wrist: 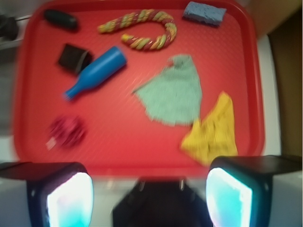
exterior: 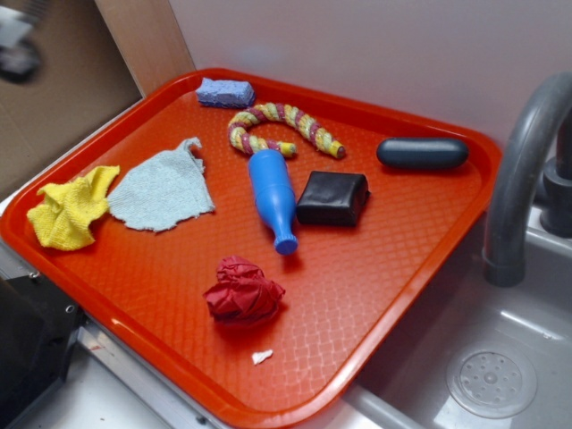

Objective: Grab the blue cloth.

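One blue cloth (exterior: 163,189) is seen lying flat on the red tray (exterior: 375,295), just beside the yellow cloth (exterior: 70,211) at the tray's edge, with the blue bottle (exterior: 274,199) near its other side. The pincer (wrist: 149,198) is held above the tray's rim with fingers (wrist: 68,196) spread apart and nothing gripped, clear of the blue cloth in the wrist view.

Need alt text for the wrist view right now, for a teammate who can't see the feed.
The open gripper hangs above the near edge of a red tray, nothing between its fingers. The blue cloth lies flat on the tray, its corner touching a yellow cloth, with a blue bottle lying to its left.
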Tool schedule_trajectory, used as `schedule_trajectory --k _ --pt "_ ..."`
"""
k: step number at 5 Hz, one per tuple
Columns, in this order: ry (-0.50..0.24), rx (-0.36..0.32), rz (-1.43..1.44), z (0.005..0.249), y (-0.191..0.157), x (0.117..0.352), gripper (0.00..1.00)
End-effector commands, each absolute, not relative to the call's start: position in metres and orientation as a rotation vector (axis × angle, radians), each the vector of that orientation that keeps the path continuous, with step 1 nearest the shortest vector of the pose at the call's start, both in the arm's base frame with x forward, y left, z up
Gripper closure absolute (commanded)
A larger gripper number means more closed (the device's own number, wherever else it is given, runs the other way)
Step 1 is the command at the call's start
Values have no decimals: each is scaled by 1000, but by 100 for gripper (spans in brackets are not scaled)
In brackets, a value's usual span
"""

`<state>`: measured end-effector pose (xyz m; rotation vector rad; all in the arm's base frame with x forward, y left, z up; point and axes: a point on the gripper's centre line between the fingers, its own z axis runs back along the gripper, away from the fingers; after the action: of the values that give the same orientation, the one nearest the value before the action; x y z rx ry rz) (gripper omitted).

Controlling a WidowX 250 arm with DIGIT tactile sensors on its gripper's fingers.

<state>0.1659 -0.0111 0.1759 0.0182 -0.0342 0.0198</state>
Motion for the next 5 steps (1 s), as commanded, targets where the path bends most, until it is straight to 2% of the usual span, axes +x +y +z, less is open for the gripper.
schedule_trajectory --k 1,2,3,4,5 --pt "-162 54 2 108 20 244 0" --pt "-106 110 -79 68 34 259 0" --pt "-75 76 -114 65 52 247 0" --pt "-25 32 -159 32 40 241 0" --pt "-47 12 -162 23 23 247 100"
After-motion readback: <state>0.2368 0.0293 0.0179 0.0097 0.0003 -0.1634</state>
